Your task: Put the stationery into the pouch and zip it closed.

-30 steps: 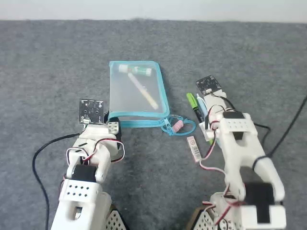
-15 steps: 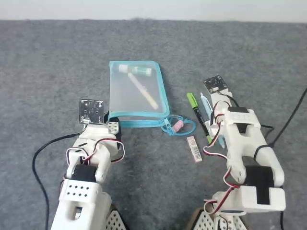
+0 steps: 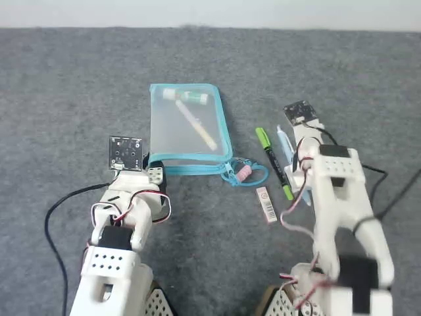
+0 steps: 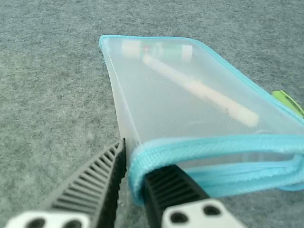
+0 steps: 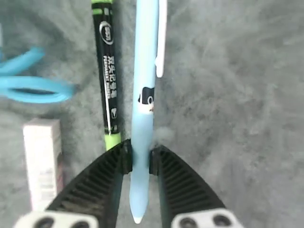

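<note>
As the right arm has swung toward 3 o'clock, uncovering the green marker [image 3: 273, 161], the right hand [image 5: 140, 153] clamps the blue pen [image 5: 145, 71] at 3 o'clock of the pouch [image 3: 187, 128]. The left hand [image 4: 135, 161] pinches the pouch's corner. The pen looks ready for lifting.

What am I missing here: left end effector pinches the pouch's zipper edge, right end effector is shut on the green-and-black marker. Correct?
Not quite. The right end effector is shut on the light blue pen, not the green-and-black marker, which lies free beside it; the right wrist view shows this. The left end effector does pinch the zipper edge of the pouch.
</note>
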Tool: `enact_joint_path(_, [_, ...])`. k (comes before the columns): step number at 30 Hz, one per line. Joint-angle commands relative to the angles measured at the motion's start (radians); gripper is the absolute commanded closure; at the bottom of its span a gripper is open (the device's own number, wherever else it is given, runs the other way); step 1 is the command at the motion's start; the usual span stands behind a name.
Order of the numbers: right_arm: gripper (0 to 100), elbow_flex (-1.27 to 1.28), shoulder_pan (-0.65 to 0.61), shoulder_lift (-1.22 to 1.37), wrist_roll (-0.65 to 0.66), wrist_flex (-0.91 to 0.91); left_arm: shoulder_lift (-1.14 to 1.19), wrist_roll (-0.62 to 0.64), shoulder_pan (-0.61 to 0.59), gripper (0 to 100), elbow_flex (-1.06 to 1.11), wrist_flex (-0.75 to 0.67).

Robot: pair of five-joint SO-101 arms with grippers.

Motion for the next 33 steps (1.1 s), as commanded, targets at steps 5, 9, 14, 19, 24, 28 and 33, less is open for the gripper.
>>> enact_joint_path(5, [99.1, 0.063, 0.001, -0.455, 0.006, 0.113, -0.021, -0.011, 0.002, 99, -0.010, -0.029])
enact_joint_path(9, [99.1, -0.011, -0.120, -0.582, 0.008, 0.298, -0.021, -0.011, 0.008, 99, -0.012, -0.034])
enact_joint_path(14, [99.1, -0.144, -0.401, -0.584, -0.015, 0.479, -0.021, -0.011, 0.006, 99, -0.013, -0.034])
enact_joint_path(19, [99.1, -0.199, -0.604, -0.542, -0.034, 0.492, -0.021, -0.011, 0.002, 99, -0.012, -0.034])
enact_joint_path(24, [99.1, -0.196, -0.694, -0.469, 0.009, 0.533, -0.021, -0.011, 0.002, 99, -0.012, -0.034])
enact_joint_path(28, [99.1, -0.196, -0.700, -0.432, 0.034, 0.536, -0.021, -0.011, 0.008, 99, -0.012, -0.034])
enact_joint_path(33, [99.1, -0.198, -0.696, -0.371, 0.028, 0.526, -0.021, -0.011, 0.002, 99, -0.012, -0.034])
